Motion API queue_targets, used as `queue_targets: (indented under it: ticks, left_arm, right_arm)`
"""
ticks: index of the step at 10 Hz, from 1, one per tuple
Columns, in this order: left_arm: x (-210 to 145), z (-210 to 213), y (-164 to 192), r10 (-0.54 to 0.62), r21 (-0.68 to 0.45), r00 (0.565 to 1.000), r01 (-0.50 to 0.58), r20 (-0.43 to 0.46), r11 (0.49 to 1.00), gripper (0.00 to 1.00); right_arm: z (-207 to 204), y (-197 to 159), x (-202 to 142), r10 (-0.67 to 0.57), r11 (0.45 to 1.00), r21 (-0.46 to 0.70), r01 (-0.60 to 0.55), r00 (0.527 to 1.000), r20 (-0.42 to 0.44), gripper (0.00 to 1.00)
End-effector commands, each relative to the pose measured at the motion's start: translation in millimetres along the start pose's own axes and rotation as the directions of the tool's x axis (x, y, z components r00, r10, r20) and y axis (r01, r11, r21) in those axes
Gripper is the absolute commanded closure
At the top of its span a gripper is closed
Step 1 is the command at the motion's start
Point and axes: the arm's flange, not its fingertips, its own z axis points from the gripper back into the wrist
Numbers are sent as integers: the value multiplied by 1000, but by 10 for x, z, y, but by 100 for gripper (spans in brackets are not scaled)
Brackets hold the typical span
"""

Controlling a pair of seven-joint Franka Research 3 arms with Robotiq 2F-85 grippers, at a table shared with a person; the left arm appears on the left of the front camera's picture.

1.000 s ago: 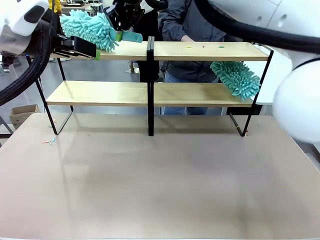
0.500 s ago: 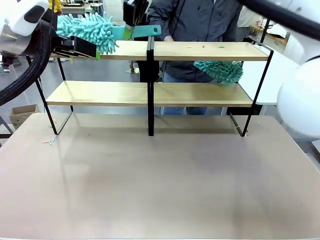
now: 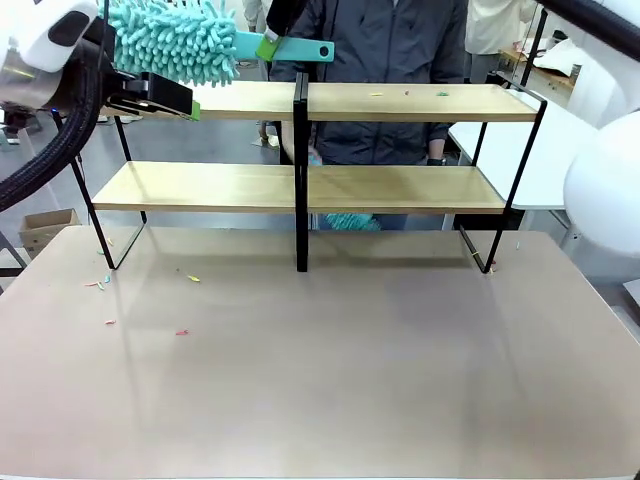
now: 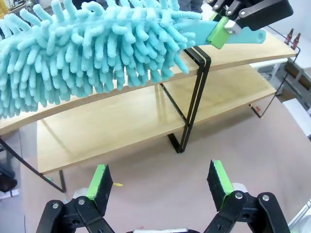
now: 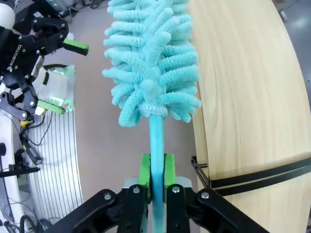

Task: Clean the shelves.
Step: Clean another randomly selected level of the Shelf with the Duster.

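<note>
shelves [image 3: 400, 187] standing at table's [image 3: 320, 380] far side | right gripper [image 5: 156, 167] is clamping duster [image 5: 150, 63] handle, seen in wrist view | left gripper [image 4: 160, 177] is gaping wide | crumbs [image 3: 182, 331] are now lying on table, new since before

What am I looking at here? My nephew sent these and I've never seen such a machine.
Two white robot arms work at a brown table, facing a person in a dark jacket. One picture comes from a fixed camera between the arms; the other two from cameras on each wrist. On the table stands a two-tier rack of light wooden boards on a black metal frame. The right gripper has its fingers shut on the handle of a fluffy turquoise duster, held above the top board's left end. The left gripper is open and empty. Small colourful crumbs lie on the table.
</note>
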Motion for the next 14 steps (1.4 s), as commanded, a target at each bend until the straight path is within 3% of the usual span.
queue_targets:
  ticks: [1,3,5,6,7,8,9,10,11,12,13,14]
  left_arm:
    - [5,0,1,-2,5,1000,2,2,1000,0]
    - [5,0,1,-2,5,1000,2,2,1000,0]
    - [5,0,1,-2,5,1000,2,2,1000,0]
    - [5,0,1,-2,5,1000,2,2,1000,0]
    - [5,0,1,-2,5,1000,2,2,1000,0]
    - [5,0,1,-2,5,1000,2,2,1000,0]
    - [5,0,1,-2,5,1000,2,2,1000,0]
    - [5,0,1,-2,5,1000,2,2,1000,0]
    - [5,0,1,-2,5,1000,2,2,1000,0]
    - [5,0,1,-2,5,1000,2,2,1000,0]
    - [5,0,1,-2,5,1000,2,2,1000,0]
    - [5,0,1,-2,5,1000,2,2,1000,0]
  right_arm:
    - [159,-67,256,-82,997,-13,82,996,48,88]
    - [427,240,-181,-251,967,-27,253,966,60,88]
    - [470,789,-491,-342,940,-25,342,939,-34,88]
    - [540,1072,-642,-410,908,-83,410,912,27,88]
    - [383,1364,-571,-627,754,-253,606,779,0,88]
    - [801,460,-73,-337,940,-55,336,941,-13,88]
    - [944,648,-22,-452,885,-125,448,892,-7,88]
    - [734,581,126,-369,929,-34,368,929,-30,88]
    - [904,497,15,-411,911,-5,412,909,61,88]
    - [1204,507,-254,-466,884,36,465,876,129,88]
    - [1518,720,-651,-512,858,121,499,850,126,88]
    - [1740,996,-1059,-608,789,188,585,788,100,88]
